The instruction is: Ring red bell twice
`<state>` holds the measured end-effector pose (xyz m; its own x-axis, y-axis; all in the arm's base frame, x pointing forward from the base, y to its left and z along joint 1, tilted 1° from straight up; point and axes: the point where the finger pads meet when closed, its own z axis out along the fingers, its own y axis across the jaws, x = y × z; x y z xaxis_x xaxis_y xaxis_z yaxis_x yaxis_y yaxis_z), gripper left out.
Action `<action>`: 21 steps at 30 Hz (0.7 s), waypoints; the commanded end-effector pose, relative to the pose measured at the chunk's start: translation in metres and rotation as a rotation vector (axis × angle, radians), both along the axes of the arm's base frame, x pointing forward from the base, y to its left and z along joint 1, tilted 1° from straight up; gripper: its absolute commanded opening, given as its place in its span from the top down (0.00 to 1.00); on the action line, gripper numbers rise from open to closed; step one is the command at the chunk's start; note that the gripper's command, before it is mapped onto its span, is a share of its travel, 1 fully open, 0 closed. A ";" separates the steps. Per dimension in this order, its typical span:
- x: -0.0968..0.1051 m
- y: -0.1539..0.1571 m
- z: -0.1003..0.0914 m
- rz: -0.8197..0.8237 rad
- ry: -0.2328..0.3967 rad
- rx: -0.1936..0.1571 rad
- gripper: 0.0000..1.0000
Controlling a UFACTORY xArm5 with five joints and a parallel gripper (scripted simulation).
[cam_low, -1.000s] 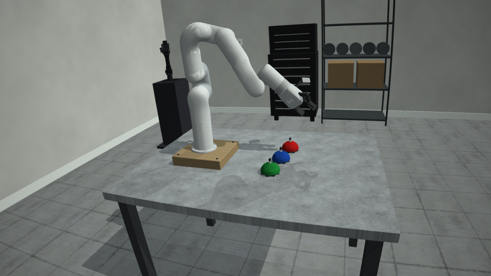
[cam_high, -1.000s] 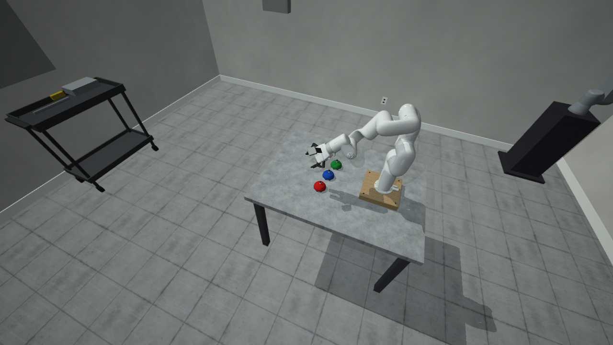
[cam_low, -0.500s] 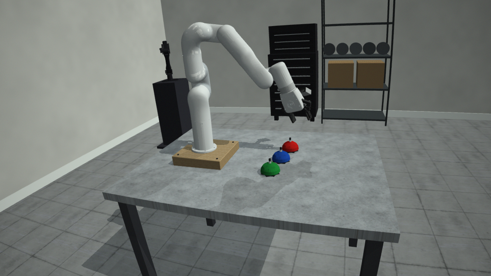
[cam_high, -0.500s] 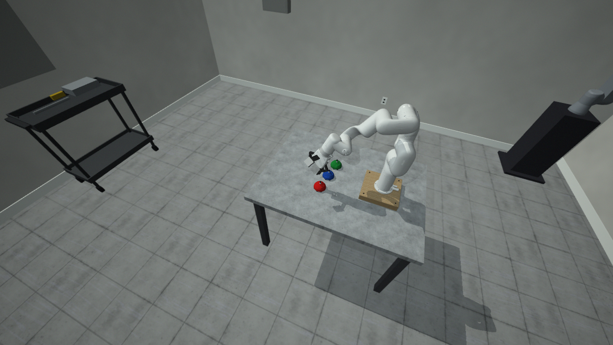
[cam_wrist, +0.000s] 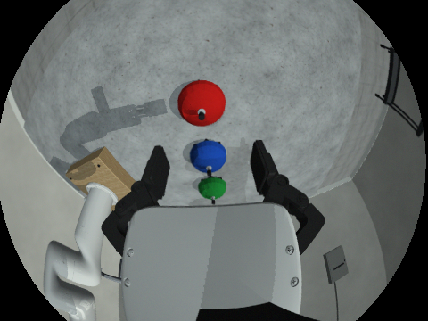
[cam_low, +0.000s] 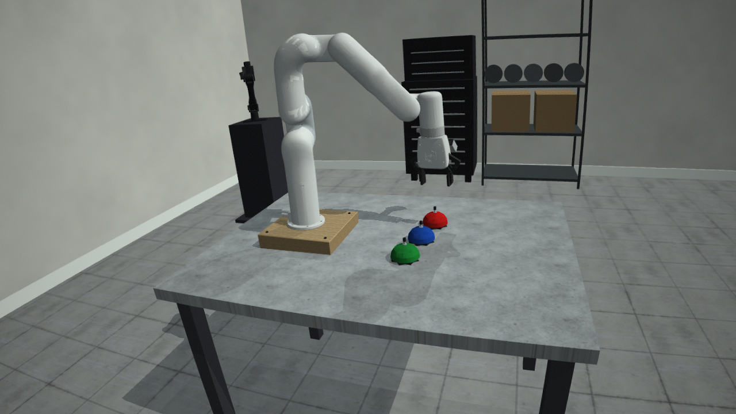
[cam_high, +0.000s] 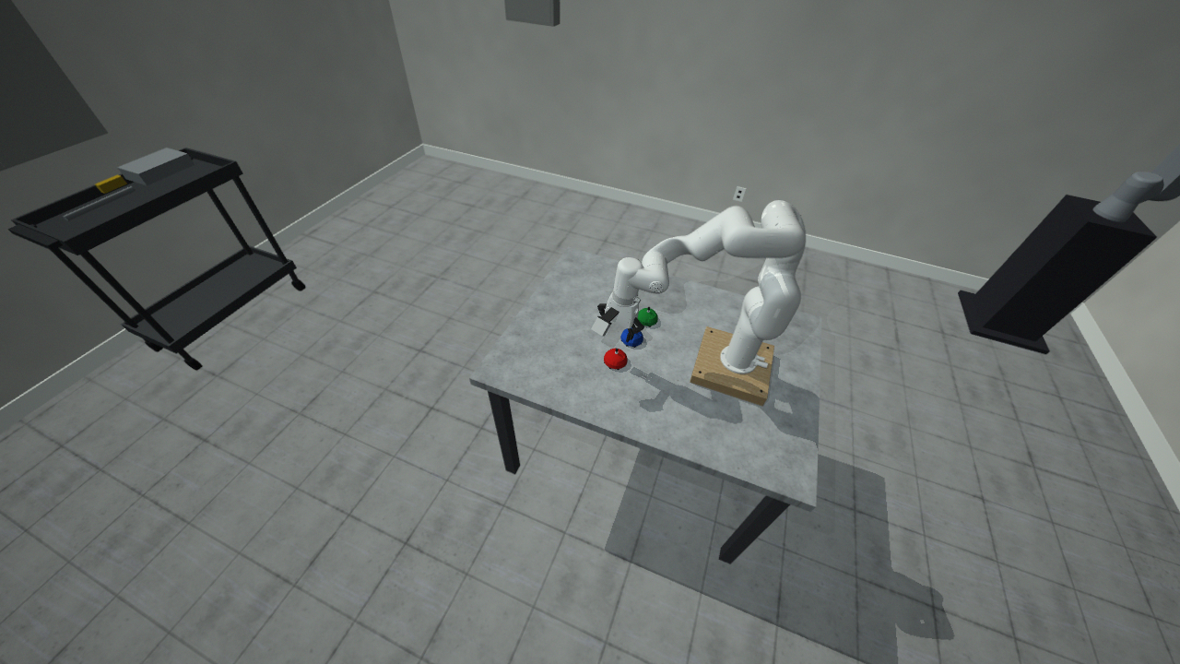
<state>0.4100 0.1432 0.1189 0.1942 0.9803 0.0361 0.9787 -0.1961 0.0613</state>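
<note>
Three dome bells stand in a row on the grey table. The red bell is at one end, the blue bell in the middle, and the green bell at the other end. Each has a small dark button on top, standing up. My gripper points straight down, open and empty. It hovers well above the row, roughly over the red bell, and touches nothing.
The arm's wooden base block sits on the table beside the bells. A black cart stands far off to the left. A black cabinet and a shelf rack stand behind the table.
</note>
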 end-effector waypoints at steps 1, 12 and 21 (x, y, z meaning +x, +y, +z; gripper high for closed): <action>-0.006 0.000 0.001 0.022 0.041 -0.015 0.00; -0.007 0.000 0.001 0.023 0.044 -0.016 1.00; -0.007 0.000 0.001 0.023 0.044 -0.016 1.00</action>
<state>0.4022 0.1430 0.1187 0.1722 0.9850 0.0100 0.9849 -0.1724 0.0177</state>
